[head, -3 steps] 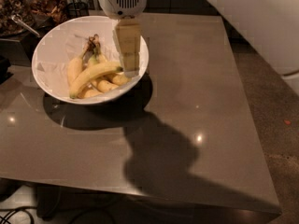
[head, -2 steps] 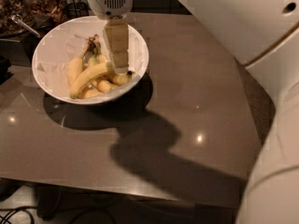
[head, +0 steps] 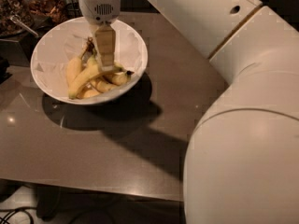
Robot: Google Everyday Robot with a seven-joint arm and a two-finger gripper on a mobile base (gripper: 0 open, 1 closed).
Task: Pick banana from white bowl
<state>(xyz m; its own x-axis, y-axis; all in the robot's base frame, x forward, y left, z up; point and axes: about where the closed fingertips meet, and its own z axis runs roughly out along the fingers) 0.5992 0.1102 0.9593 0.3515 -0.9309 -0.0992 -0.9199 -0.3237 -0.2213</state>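
Note:
The white bowl (head: 52, 80) stands at the back left of the brown table. In it lies the banana (head: 85, 79), long and yellow, running from lower left up to a dark tip at the right. A bunch of shorter bananas (head: 74, 67) joined at a dark stem lies behind and under it. My gripper (head: 107, 65) reaches down into the bowl from above, its tip right over the upper half of the banana.
The brown table (head: 140, 139) stretches to the front and right of the bowl. My big white arm (head: 243, 125) fills the right side. Dark trays with food and a utensil (head: 23, 17) stand at the back left.
The gripper has moved left over the bowl and down into it, from the right rim to over the banana. The arm now fills more of the right side.

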